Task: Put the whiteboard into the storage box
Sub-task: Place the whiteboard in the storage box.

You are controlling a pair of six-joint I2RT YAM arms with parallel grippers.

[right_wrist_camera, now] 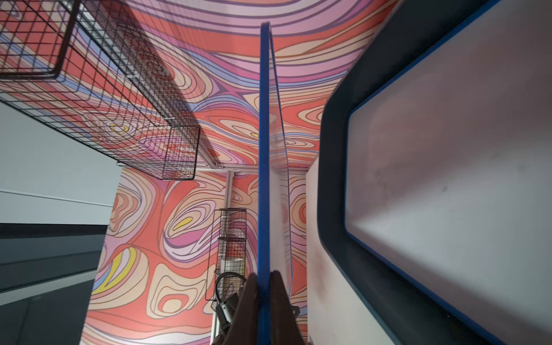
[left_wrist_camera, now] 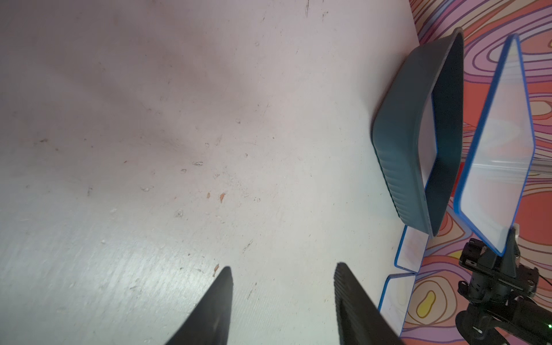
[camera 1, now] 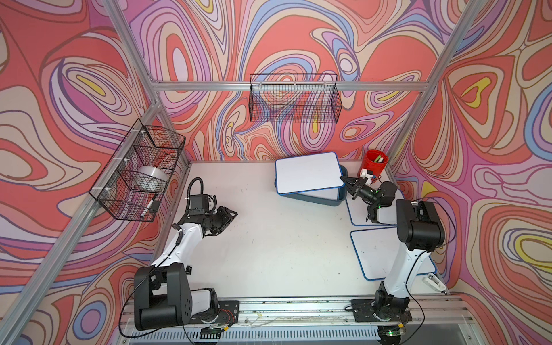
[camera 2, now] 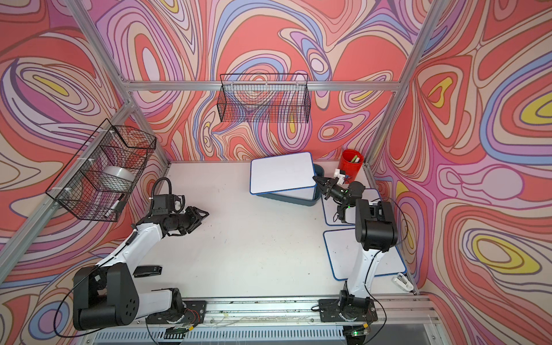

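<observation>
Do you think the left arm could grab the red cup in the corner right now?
Probably not. The red cup stands in the far corner beside the right arm, and the storage box, the lifted whiteboard and that arm lie between it and the left arm.

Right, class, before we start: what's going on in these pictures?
The right gripper is pinching a whiteboard by its edge and holds it over the storage box, which already has a second whiteboard lying inside. The left gripper is open and empty above the table. A third whiteboard and a fourth whiteboard lie flat by the right arm.
</observation>
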